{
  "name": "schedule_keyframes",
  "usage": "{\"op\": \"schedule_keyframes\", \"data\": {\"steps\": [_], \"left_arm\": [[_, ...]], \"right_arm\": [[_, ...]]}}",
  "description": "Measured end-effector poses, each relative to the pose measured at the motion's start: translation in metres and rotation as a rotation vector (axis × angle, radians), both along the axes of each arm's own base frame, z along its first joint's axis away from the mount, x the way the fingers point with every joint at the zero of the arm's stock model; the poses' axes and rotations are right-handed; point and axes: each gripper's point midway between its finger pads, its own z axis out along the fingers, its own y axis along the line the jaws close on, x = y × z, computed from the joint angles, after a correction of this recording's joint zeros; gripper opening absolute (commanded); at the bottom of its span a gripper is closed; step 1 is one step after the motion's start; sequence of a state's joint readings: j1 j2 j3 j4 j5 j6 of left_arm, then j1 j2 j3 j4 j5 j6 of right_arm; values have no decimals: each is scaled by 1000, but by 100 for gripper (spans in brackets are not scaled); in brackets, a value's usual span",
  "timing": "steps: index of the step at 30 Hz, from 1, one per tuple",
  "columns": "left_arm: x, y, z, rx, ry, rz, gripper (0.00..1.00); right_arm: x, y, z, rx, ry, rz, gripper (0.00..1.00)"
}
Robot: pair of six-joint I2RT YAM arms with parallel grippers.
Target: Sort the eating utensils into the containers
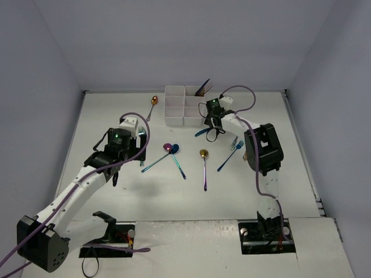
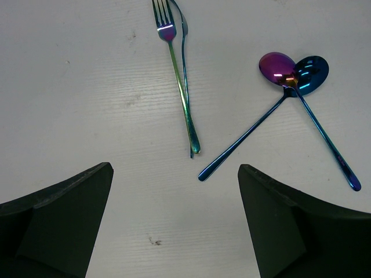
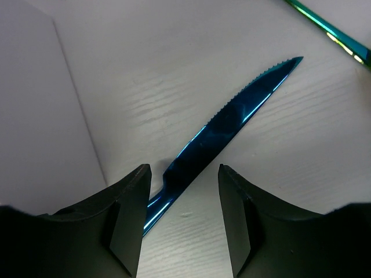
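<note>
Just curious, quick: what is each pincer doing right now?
Left pincer: open, empty.
Right pincer: open, astride the knife, not gripping it.

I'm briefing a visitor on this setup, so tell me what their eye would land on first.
First, the serrated blue knife, lying on the table between the open fingers of the right gripper, beside the white container block. Next, a purple spoon and a blue spoon crossed mid-table, ahead of the wide-open left gripper.
</note>
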State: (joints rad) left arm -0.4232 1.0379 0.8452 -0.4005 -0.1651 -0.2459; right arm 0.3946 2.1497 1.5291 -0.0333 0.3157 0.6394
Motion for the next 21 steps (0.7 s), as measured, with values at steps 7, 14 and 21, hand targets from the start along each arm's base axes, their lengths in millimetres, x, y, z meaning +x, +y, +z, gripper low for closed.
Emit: {"op": "schedule_keyframes", "data": {"steps": [7, 14, 21], "left_arm": [[0, 0, -1, 2, 2, 1, 87], [0, 0, -1, 2, 3, 1, 87], [-1, 0, -1, 2, 4, 0, 87]], "right_arm": [[0, 3, -14, -21, 1, -16, 47], [-20, 8, -16, -62, -8, 27, 46], [-63, 5, -18, -115, 65, 125, 46]]}}
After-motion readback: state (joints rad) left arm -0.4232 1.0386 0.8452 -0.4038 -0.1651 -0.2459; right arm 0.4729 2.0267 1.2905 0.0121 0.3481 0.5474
